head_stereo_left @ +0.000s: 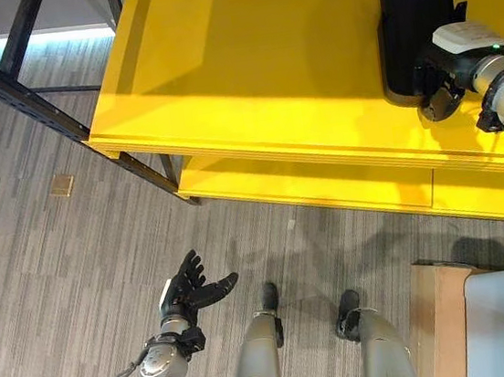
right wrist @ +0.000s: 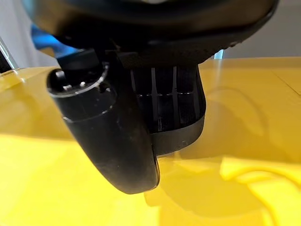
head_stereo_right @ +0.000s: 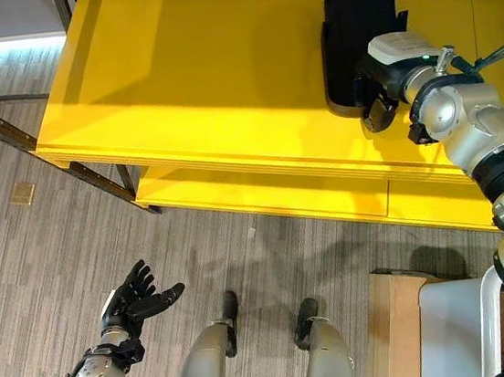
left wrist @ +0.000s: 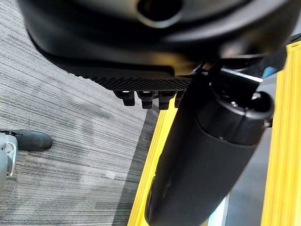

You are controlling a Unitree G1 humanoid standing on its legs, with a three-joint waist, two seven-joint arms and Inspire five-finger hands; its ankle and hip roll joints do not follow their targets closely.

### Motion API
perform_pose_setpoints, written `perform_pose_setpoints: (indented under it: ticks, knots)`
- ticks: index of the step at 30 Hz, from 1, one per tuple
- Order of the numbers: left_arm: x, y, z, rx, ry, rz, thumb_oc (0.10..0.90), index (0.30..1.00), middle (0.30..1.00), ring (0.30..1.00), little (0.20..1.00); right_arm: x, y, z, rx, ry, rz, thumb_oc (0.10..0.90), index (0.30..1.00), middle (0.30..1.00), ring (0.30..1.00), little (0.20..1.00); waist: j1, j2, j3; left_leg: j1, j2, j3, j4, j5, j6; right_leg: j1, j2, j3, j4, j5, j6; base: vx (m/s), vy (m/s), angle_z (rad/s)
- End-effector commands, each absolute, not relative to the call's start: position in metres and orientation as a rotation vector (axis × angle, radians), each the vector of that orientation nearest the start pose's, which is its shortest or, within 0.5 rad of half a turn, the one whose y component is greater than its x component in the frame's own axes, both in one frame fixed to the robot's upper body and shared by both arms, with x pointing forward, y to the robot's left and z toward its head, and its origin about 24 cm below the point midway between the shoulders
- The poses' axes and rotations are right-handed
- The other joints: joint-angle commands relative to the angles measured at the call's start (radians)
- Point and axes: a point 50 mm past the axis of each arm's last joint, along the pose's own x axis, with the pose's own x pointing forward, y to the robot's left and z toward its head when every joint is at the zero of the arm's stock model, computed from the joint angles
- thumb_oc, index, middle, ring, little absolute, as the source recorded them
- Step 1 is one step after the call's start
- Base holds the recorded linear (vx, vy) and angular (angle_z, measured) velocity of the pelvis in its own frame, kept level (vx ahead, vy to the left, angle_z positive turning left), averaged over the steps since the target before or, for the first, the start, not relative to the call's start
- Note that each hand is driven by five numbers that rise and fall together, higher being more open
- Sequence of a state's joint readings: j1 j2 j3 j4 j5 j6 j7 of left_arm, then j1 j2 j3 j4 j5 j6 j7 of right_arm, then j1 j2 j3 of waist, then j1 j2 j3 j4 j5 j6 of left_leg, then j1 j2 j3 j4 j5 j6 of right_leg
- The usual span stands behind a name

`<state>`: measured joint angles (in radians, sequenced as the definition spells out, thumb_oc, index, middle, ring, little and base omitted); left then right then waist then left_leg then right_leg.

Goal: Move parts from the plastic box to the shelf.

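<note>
Low and nearest the body, the left hand (head_stereo_left: 189,291) hangs over the grey carpet (head_stereo_left: 50,268) with fingers spread and straight, holding nothing, well apart from the work.

Further out, beside the robot's right side, the plastic box (head_stereo_left: 503,323) sits on a cardboard carton (head_stereo_left: 437,313); only a pale corner of it shows, so I cannot tell what is left in it.

Beyond that, the right hand (head_stereo_left: 437,83) reaches over the top board of the yellow shelf (head_stereo_left: 247,70), against the near end of a black part (head_stereo_left: 413,3) that is tilted, its far end raised off the board. The part's long axis runs away from the robot, straight out from the hand. In the right wrist view the fingers lie along the part's ribbed face, but whether they clasp it or merely touch it I cannot tell. By my reading this is the set-down step, and the right arm is the one placed to finish it.
</note>
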<state>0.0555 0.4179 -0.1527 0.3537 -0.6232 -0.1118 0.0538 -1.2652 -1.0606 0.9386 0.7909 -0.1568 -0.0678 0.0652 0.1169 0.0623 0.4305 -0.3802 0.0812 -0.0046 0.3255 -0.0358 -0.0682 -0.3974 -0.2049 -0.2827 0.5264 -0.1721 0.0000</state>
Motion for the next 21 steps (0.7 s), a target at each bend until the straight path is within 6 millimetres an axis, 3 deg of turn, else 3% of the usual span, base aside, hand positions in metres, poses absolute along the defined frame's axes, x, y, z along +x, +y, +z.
perform_pose_setpoints:
  ticks: [1, 4, 5, 6, 7, 21]
  knots:
    - [0.2246, 0.2541, 0.003, -0.097, 0.166, 0.122, 0.9, 1.0, 1.0, 1.0, 1.0, 0.36, -0.2884, 0.3613, -1.602, -0.293, -0.294, 0.4, 0.3, 0.3, 0.3, 0.3, 0.017, -0.028, -0.058, -0.006, 0.104, -0.039, 0.019, 0.001, -0.051, 0.069, -0.055, 0.064, -0.026, -0.011, 0.091, 0.0, 0.0, 0.0]
    - [0.2245, 0.2537, 0.0019, -0.099, 0.171, 0.121, 0.9, 1.0, 1.0, 1.0, 1.0, 0.36, -0.2906, 0.3608, -1.592, -0.289, -0.305, 0.4, 0.3, 0.3, 0.3, 0.3, 0.016, -0.027, -0.055, -0.009, 0.103, -0.039, 0.021, 0.001, -0.052, 0.065, -0.056, 0.066, -0.02, -0.014, 0.09, 0.0, 0.0, 0.0]
    - [0.2247, 0.2535, 0.0019, -0.102, 0.17, 0.122, 0.9, 1.0, 1.0, 1.0, 1.0, 0.3604, -0.2918, 0.3596, -1.589, -0.282, -0.309, 0.635, 0.629, 0.629, 0.629, 0.629, 0.015, -0.026, -0.053, -0.01, 0.103, -0.039, 0.022, 0.001, -0.052, 0.064, -0.055, 0.067, -0.017, -0.014, 0.09, 0.0, 0.0, 0.0]
    - [0.2247, 0.2535, 0.0019, -0.102, 0.17, 0.122, 0.9, 1.0, 1.0, 1.0, 1.0, 0.3604, -0.2918, 0.3596, -1.589, -0.282, -0.309, 0.635, 0.629, 0.629, 0.629, 0.629, 0.015, -0.027, -0.053, -0.01, 0.103, -0.039, 0.022, 0.001, -0.052, 0.064, -0.056, 0.067, -0.017, -0.015, 0.09, 0.0, 0.0, 0.0]
    - [0.225, 0.2532, 0.0023, -0.107, 0.167, 0.125, 0.9, 1.0, 1.0, 1.0, 1.0, 0.361, -0.2922, 0.3598, -1.58, -0.283, -0.318, 0.9, 1.0, 1.0, 1.0, 1.0, 0.015, -0.026, -0.05, -0.01, 0.103, -0.039, 0.023, 0.0, -0.052, 0.062, -0.055, 0.069, -0.014, -0.016, 0.089, 0.0, 0.0, 0.0]
    - [0.225, 0.2531, 0.0011, -0.117, 0.168, 0.133, 0.9, 1.0, 1.0, 1.0, 1.0, 0.3649, -0.2892, 0.3601, -1.533, -0.299, -0.338, 0.9, 1.0, 1.0, 1.0, 1.0, 0.014, -0.027, -0.045, -0.011, 0.103, -0.046, 0.029, -0.002, -0.052, 0.054, -0.057, 0.071, 0.002, -0.018, 0.087, 0.0, 0.0, 0.0]
